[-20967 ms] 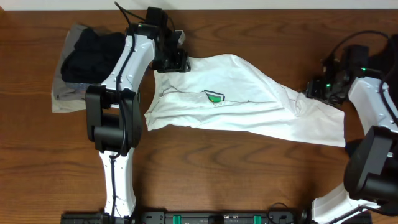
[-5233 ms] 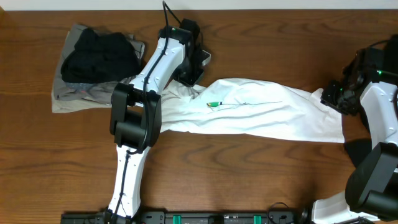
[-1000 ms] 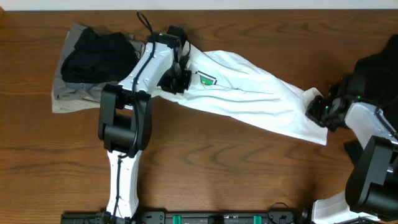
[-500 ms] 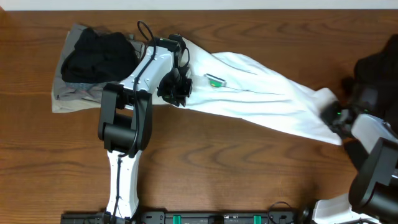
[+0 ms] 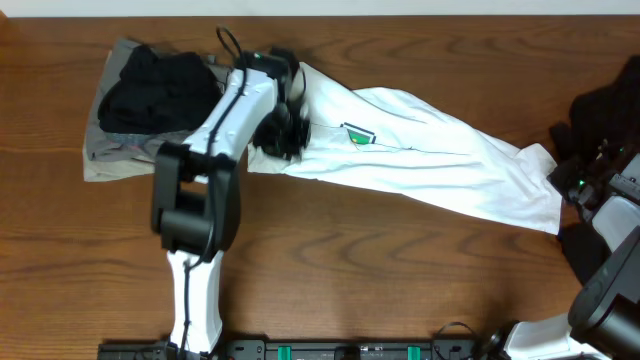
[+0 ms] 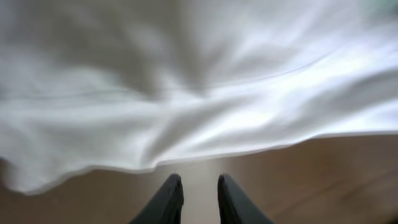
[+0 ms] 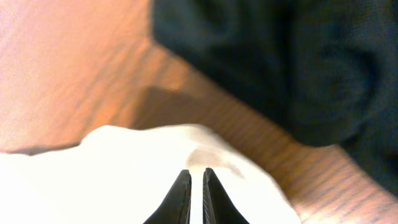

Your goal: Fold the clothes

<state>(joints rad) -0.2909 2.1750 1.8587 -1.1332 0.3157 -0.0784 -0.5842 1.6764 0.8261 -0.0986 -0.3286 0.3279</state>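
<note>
The white T-shirt (image 5: 440,165) lies stretched diagonally across the table, its green-and-black print (image 5: 356,135) facing up near its left end. My left gripper (image 5: 283,135) is at that left end. In the left wrist view its jaws (image 6: 199,180) stand slightly apart over bare wood with nothing between them, and the shirt's edge (image 6: 199,93) lies just beyond the tips. My right gripper (image 5: 572,185) is at the shirt's right end. In the right wrist view its jaws (image 7: 196,172) are pinched on the white cloth (image 7: 124,180).
A black garment (image 5: 160,85) lies on a grey-tan one (image 5: 110,160) at the back left. Another dark cloth (image 5: 610,100) lies at the right edge and also shows in the right wrist view (image 7: 280,62). The table (image 5: 380,270) is brown wood.
My right gripper has moved right, dragging the shirt's right end with it. The print has shifted a little right. My left gripper stays at the shirt's left end.
</note>
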